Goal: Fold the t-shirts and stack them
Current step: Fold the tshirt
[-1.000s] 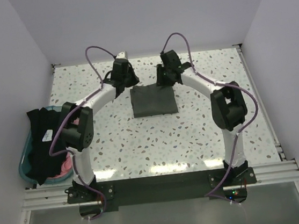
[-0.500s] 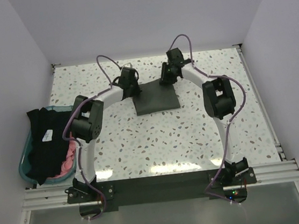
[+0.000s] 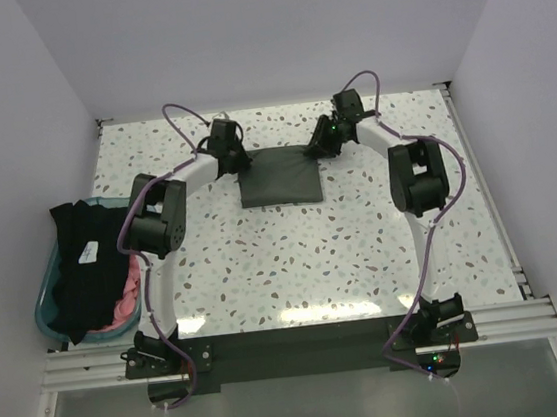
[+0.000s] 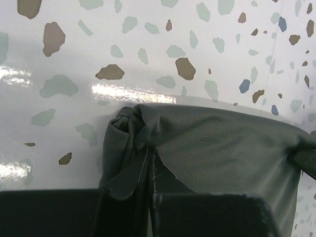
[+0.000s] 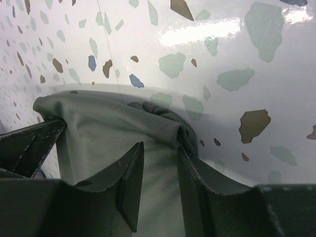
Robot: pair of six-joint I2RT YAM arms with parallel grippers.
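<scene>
- The olive shirt (image 3: 280, 178) lies as a flat folded rectangle in the upper middle of the speckled surface (image 3: 295, 267). That is open ground where a stack could start.
- The left gripper (image 3: 229, 157) sits low at the rectangle's upper-left corner. In the left wrist view it is closed almost completely, with a bunched strip of the shirt's corner pinched between its tips.
- The right gripper (image 3: 328, 142) mirrors it at the upper-right corner. In the right wrist view its tips stand apart with the cloth loose beneath them, and a puckered ridge sits just ahead of them, so it does not appear to be gripping.
- Holding only the far left corner probably keeps that corner square, so the layers do not slide apart while the piece is settled.
- The black shirt (image 3: 79, 271) drapes over the teal tub (image 3: 44, 314) at the left edge, with the pink shirt (image 3: 126, 298) showing beneath it. Both are unfolded, so most of the task remains.
</scene>
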